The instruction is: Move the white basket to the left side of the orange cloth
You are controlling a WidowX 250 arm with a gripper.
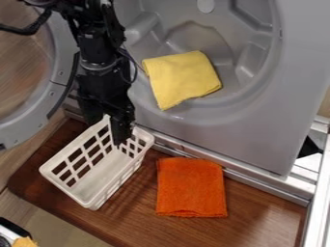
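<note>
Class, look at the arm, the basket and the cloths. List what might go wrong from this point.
The hand is at one end of the basket, so a lift there may tilt it.

A swing towards the orange cloth could rumple or drag it.

The basket's outer corner is near the edge of the wooden board; a push that way might tip it off.

1 blk gripper, low end at far end of wht basket. Basket: lattice sides, upright on brn wood surf., view's L of orng cloth, apart. Orng cloth: lying flat. 1 yel. cloth, folded, at mouth of gry mach.. 1 rnd door, open, upper L.
</note>
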